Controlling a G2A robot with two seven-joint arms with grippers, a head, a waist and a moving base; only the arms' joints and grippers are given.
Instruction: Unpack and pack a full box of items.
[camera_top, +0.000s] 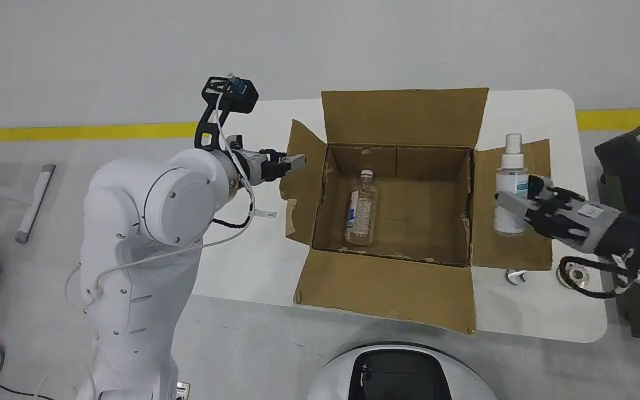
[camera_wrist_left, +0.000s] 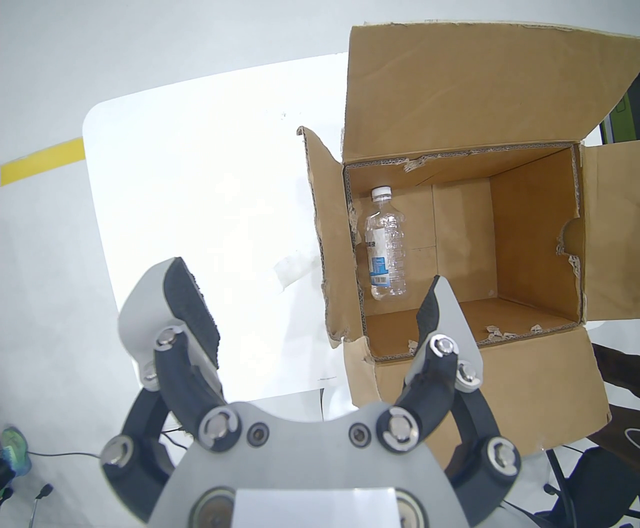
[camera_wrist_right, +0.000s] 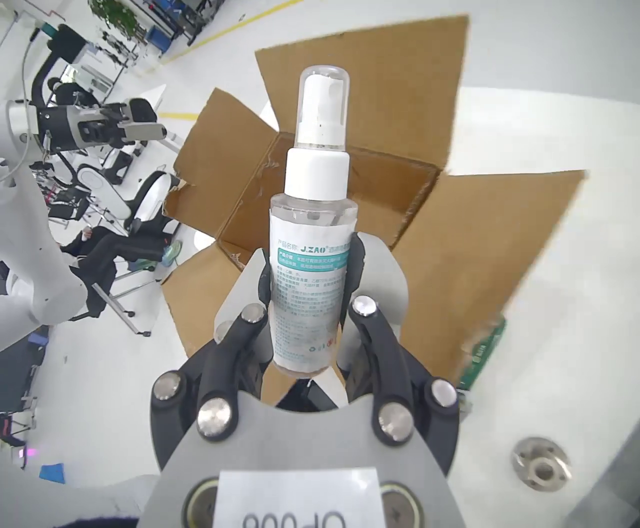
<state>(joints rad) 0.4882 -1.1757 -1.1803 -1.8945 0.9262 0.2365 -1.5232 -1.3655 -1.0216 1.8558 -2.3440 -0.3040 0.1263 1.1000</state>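
An open cardboard box (camera_top: 410, 270) (camera_wrist_left: 530, 240) (camera_wrist_right: 430, 240) stands on the white table with its flaps spread. Inside, by the left wall, lies a clear water bottle (camera_top: 362, 208) (camera_wrist_left: 385, 245) with a white cap. My right gripper (camera_top: 522, 205) (camera_wrist_right: 307, 270) is shut on a clear spray bottle (camera_top: 511, 184) (camera_wrist_right: 312, 235) with a white pump, held over the box's right flap. Beside the box's left flap, above the table, my left gripper (camera_top: 296, 160) (camera_wrist_left: 315, 300) is open and holds nothing.
A small metal flange (camera_top: 516, 276) (camera_wrist_right: 541, 462) lies on the table near the box's right flap. A green item (camera_wrist_right: 482, 352) peeks from under that flap. The white table (camera_top: 260, 270) has bare room left of the box.
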